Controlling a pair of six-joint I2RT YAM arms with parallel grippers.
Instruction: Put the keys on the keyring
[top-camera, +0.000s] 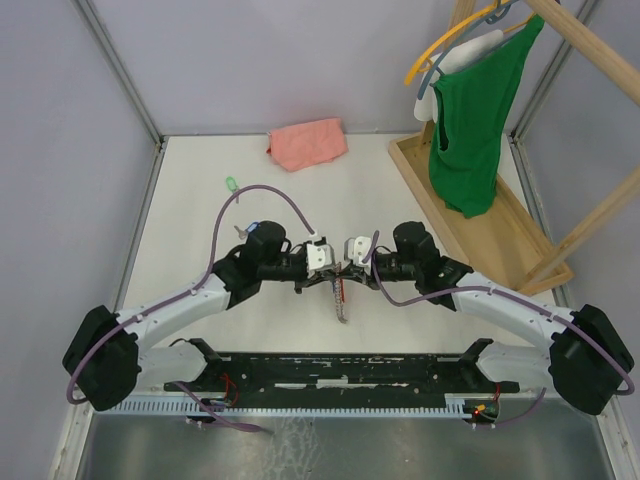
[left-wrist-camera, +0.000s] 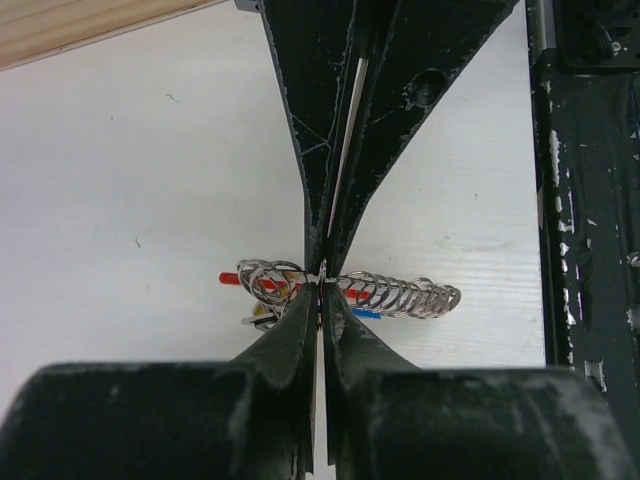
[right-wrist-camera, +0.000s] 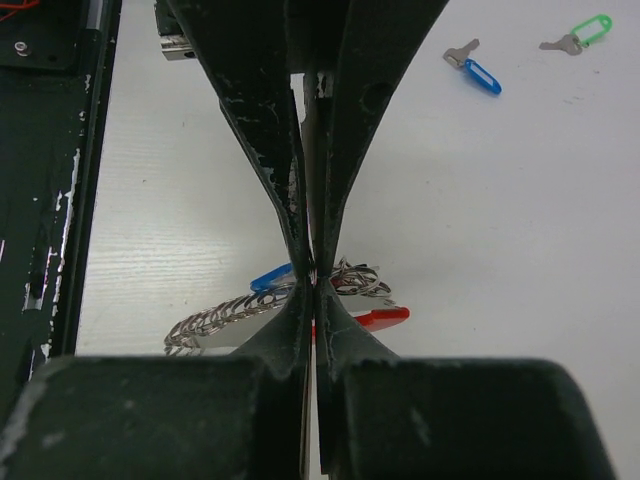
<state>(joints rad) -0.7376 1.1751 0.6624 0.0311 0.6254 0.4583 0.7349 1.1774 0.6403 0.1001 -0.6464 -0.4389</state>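
Left end effector (left-wrist-camera: 320, 292) and right end effector (right-wrist-camera: 314, 290) are both pinching the keyring (left-wrist-camera: 405, 297) — likely steadying it for the loose keys (right-wrist-camera: 482, 76).

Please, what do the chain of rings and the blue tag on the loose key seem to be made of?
The chain of rings looks like polished metal wire, probably steel: silvery, with sharp glints. The loose key's blue tag looks like smooth plastic, judging by its even, saturated colour.

The left pincer (left-wrist-camera: 321, 290) and right pincer (right-wrist-camera: 313, 292) hide the ring chain's (left-wrist-camera: 410, 297) middle; anything between their tips is indiscernible. The green key (top-camera: 231, 184) is too small overhead for detail.
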